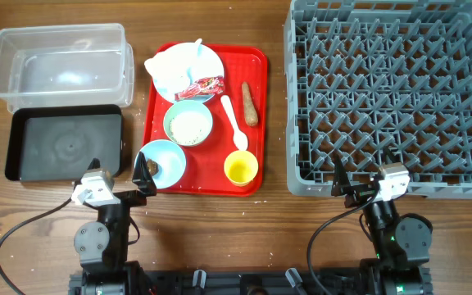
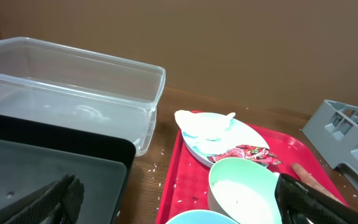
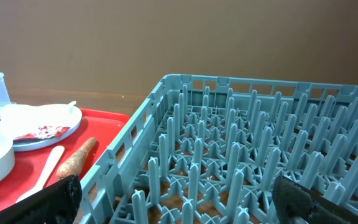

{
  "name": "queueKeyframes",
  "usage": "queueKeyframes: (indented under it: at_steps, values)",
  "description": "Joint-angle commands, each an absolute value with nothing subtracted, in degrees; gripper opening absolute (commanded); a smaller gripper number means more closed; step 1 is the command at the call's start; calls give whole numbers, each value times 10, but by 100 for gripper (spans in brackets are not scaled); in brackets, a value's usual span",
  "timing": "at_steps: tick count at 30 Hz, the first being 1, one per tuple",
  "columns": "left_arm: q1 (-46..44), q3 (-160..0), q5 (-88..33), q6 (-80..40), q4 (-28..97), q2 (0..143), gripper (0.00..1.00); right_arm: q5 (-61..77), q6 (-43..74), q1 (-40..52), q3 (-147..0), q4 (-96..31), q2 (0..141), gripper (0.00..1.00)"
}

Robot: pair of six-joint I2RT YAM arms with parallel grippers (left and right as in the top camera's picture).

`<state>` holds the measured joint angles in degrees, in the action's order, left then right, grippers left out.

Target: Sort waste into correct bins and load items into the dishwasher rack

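Observation:
On a red tray [image 1: 256, 70] sit a pale blue plate [image 1: 214, 64] with crumpled paper [image 1: 173, 70] and a wrapper [image 1: 204, 85], a brown food stick [image 1: 249, 104], a white spoon [image 1: 233, 123], a green bowl [image 1: 188, 124] holding rice, a light blue bowl [image 1: 164, 160] with a brown lump [image 1: 152, 168], and a yellow cup [image 1: 241, 168]. The clear tub [image 1: 60, 61] and black tray [image 1: 65, 146] lie at left, the grey rack [image 1: 392, 94] at right. My left gripper [image 1: 118, 174] [image 2: 179, 208] is open by the light blue bowl. My right gripper [image 1: 365, 179] [image 3: 182, 208] is open at the rack's near edge.
Loose rice grains lie on the wood [image 2: 160, 174] between the black tray and the red tray, and on the red tray. The arms' cables trail along the table's front edge [image 1: 23, 225].

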<state>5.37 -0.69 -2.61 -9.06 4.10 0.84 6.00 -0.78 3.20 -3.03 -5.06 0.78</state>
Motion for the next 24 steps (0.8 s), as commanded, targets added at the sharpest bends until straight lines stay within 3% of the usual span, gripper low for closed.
queueKeyframes:
  at_steps: [1, 24]
  values:
    - [58, -3, -22, -81, 43, 4, 100, 13, -60, 29, -26, -49, 4, 100]
    - [58, -3, -22, -81, 43, 4, 100, 9, -77, 29, -26, -49, 4, 100]
